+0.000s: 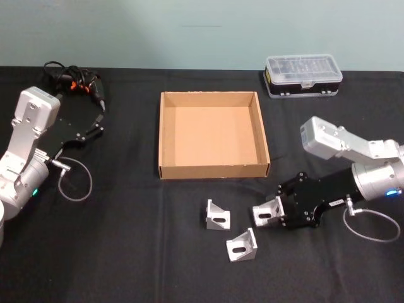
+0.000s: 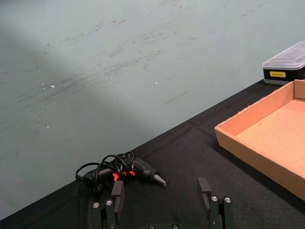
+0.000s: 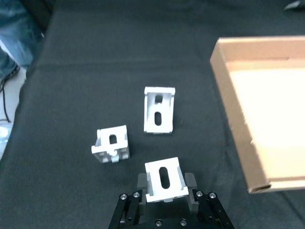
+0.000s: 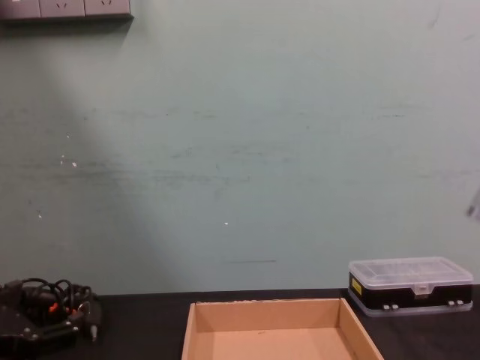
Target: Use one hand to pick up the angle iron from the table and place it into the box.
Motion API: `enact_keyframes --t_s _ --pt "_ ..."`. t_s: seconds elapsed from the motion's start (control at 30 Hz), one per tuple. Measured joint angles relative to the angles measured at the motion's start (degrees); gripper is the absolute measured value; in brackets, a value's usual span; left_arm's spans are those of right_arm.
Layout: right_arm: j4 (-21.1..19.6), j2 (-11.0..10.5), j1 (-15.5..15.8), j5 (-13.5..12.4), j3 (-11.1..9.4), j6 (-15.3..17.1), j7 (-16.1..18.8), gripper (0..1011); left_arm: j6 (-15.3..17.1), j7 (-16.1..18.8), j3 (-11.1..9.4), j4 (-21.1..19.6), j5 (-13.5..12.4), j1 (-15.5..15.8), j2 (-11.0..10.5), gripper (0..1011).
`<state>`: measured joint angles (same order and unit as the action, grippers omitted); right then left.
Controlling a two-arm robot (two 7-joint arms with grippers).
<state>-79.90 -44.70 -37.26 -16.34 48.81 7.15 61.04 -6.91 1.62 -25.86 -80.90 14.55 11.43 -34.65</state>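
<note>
A matte black table (image 1: pixel 126 240) runs back to a pale green wall (image 4: pixel 240 150). Taking the box (image 1: pixel 213 169) as centre, a clear-lidded black case (image 1: pixel 303 76) sits at 1 o'clock and a corded power tool (image 1: pixel 76 82) at 10. At 5 o'clock the right gripper (image 1: pixel 276 212) is clamped on the angle iron (image 3: pixel 164 179), with bare tabletop between it and the box's near wall. A second bracket (image 1: pixel 218 215) and a third bracket (image 1: pixel 242 245) lie at 6. The left gripper (image 2: pixel 162 195), fingers apart, hovers near the power tool.
</note>
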Motion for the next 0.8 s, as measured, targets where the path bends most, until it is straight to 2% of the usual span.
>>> enact_keyframes --t_s 0.2,0.47,0.5,0.67,0.8 --pt "-1.0 -0.2 -0.4 -1.7 -1.4 -0.2 -0.5 474 0.0 0.0 0.0 0.0 0.0 0.0 0.0 1000" --pt "-1.9 0.5 -0.7 -2.8 -4.4 -0.5 -5.4 474 0.0 0.0 0.0 0.0 0.0 0.0 0.0 1000" --pt "-1.7 1.1 -0.8 -2.8 -5.3 -0.6 -7.1 474 0.0 0.0 0.0 0.0 0.0 0.0 0.0 1000" --pt "-0.8 2.6 -1.0 -2.5 -6.4 -0.8 -9.8 474 0.0 0.0 0.0 0.0 0.0 0.0 0.0 1000" --pt "1.2 5.1 -1.4 -1.4 -7.3 -1.2 -12.8 474 0.0 0.0 0.0 0.0 0.0 0.0 0.0 1000"
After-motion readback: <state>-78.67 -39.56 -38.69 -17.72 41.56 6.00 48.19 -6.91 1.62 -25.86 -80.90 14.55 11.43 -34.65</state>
